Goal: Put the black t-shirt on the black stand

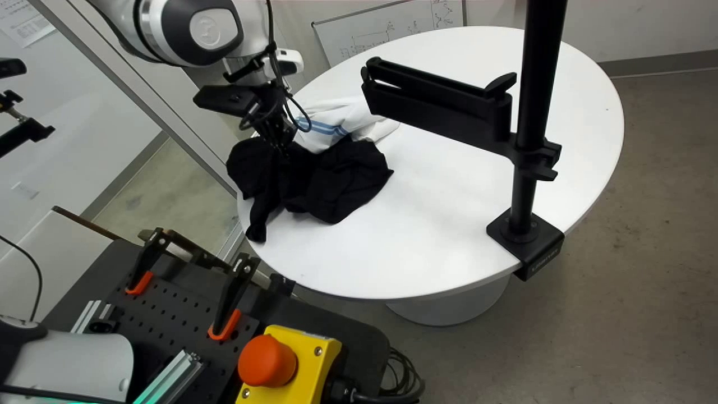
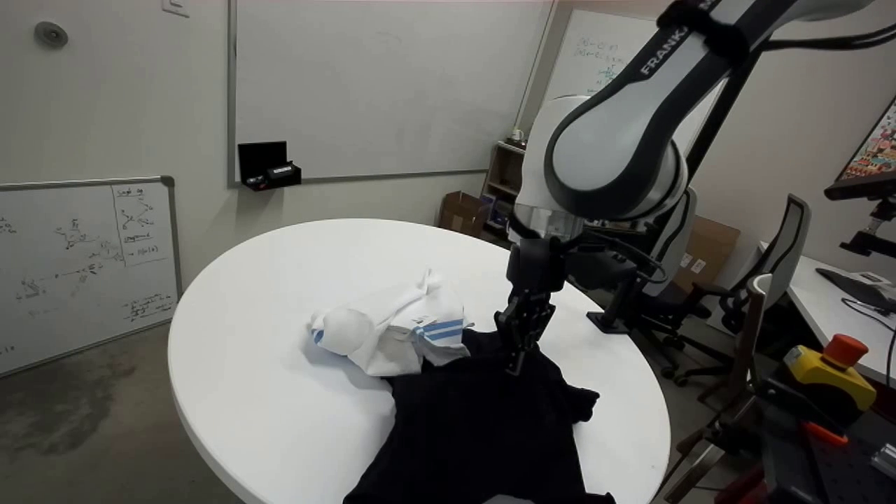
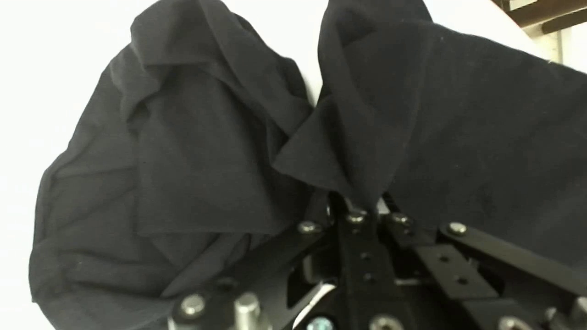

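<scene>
The black t-shirt point(image 1: 342, 182) lies crumpled on the white round table point(image 1: 437, 224) in an exterior view. It also shows spread toward the near edge in an exterior view point(image 2: 483, 427) and fills much of the wrist view point(image 3: 206, 160). My gripper point(image 1: 283, 147) points down at the shirt, also in an exterior view point(image 2: 516, 357). In the wrist view a fold of the shirt runs in between the fingers point(image 3: 367, 208), which are close together on it. The fingertips are hidden by cloth. The black stand point(image 1: 535, 106), a pole with a side arm, is clamped at the table's edge.
A white cloth with blue stripes point(image 1: 336, 120) lies against the shirt, also in an exterior view point(image 2: 399, 329). The stand's side arm point(image 1: 437, 101) reaches over the table. A yellow box with an orange button point(image 1: 303, 359) sits on a dark bench near the table.
</scene>
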